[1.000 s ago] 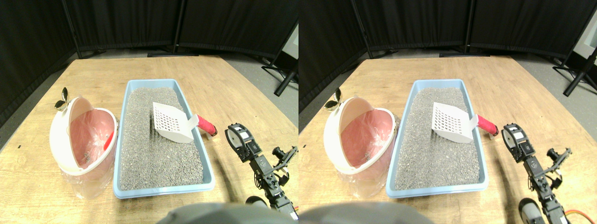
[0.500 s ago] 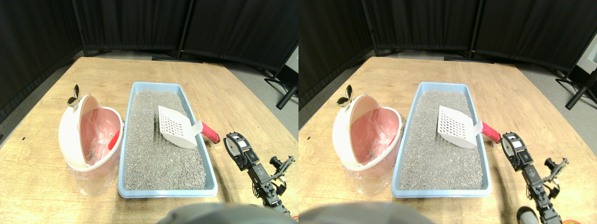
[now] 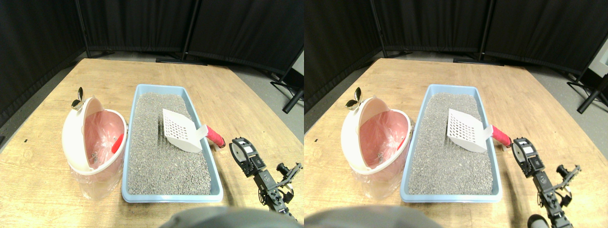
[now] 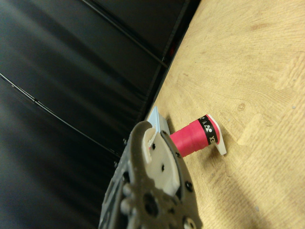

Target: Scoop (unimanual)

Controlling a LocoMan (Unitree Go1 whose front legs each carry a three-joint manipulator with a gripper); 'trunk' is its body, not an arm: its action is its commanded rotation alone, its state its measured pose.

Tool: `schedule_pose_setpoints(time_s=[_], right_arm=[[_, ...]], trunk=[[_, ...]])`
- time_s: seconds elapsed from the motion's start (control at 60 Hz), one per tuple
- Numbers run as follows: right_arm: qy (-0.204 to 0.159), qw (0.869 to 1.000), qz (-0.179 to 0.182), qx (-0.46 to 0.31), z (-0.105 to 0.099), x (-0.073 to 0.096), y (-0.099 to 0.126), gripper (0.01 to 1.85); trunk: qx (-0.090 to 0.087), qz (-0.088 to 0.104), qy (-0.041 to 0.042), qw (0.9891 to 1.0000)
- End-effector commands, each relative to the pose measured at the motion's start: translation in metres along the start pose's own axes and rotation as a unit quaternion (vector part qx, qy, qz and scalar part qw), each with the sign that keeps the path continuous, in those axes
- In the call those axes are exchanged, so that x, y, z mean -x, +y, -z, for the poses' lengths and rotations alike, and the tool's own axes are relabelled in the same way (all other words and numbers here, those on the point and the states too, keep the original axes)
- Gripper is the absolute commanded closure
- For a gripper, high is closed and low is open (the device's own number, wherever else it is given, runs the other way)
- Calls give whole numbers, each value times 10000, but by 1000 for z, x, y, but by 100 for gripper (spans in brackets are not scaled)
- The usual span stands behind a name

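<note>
A white slotted scoop (image 3: 180, 130) lies tilted on the grey litter (image 3: 161, 161) in the light blue tray (image 3: 171, 197). Its red wrapped handle (image 3: 214, 137) sticks out over the tray's right rim. My right gripper (image 3: 242, 148) hovers just to the right of the handle's end, a small gap away, and holds nothing. The wrist view looks along the gripper (image 4: 151, 143) at the red handle (image 4: 193, 138) with its black band and white end cap, resting above the wooden table; a corner of the tray (image 4: 157, 119) shows behind it.
A white bin (image 3: 76, 142) lined with a pink bag stands left of the tray, touching it, with a metal leaf ornament (image 3: 77, 99) on its lid. The wooden table (image 3: 237, 104) is ringed by black curtain panels, with stand feet at the right.
The whole picture has shifted, so the camera moved. The scoop, tray and bin keep their places. My gripper stays just right of the handle's end, perhaps slightly nearer.
</note>
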Motion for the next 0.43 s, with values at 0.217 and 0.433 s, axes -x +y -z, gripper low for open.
schedule_pose_setpoints(time_s=[0.217, 0.433], right_arm=[[-344, 9993, -105, -29, -10, 3, 4, 181], [-329, 9994, -123, 49, -12, 4, 5, 181]], trunk=[[29, -43, -61, 10000], [24, -45, -81, 10000]])
